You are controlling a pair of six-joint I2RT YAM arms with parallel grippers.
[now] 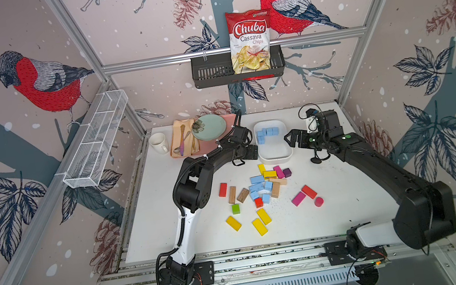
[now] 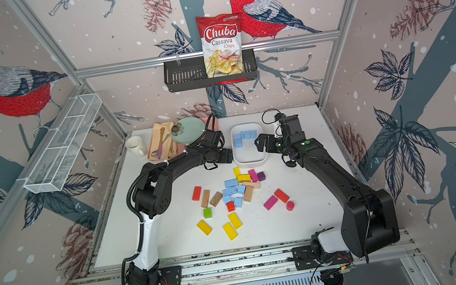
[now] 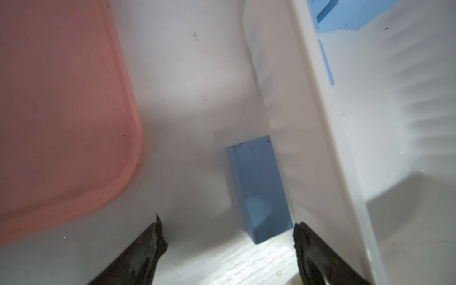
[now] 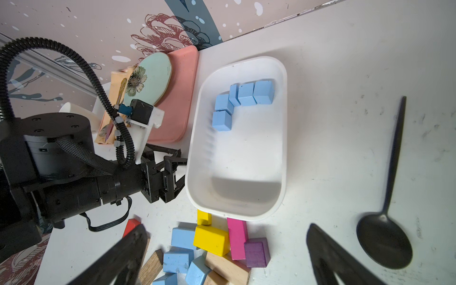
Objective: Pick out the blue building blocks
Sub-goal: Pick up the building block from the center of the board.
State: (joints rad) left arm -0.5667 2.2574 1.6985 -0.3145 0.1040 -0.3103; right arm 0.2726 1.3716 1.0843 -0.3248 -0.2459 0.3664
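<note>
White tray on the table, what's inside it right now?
Five blue blocks cluster at the far end of the white tray, touching in a bent row. The rest of its floor shows bare in the right wrist view. Anything beneath the blocks is covered.

White table (image 1: 349, 193) bearing a mug (image 1: 158, 143), pink tray (image 1: 231, 119), white tub (image 1: 276, 159), black spoon (image 4: 385, 241) and scattered wooden blocks (image 1: 233, 223) (blue building blocks (image 1: 257, 179) clustered mid-table, another (image 3: 259, 190) just beside the tub's wall).
</note>
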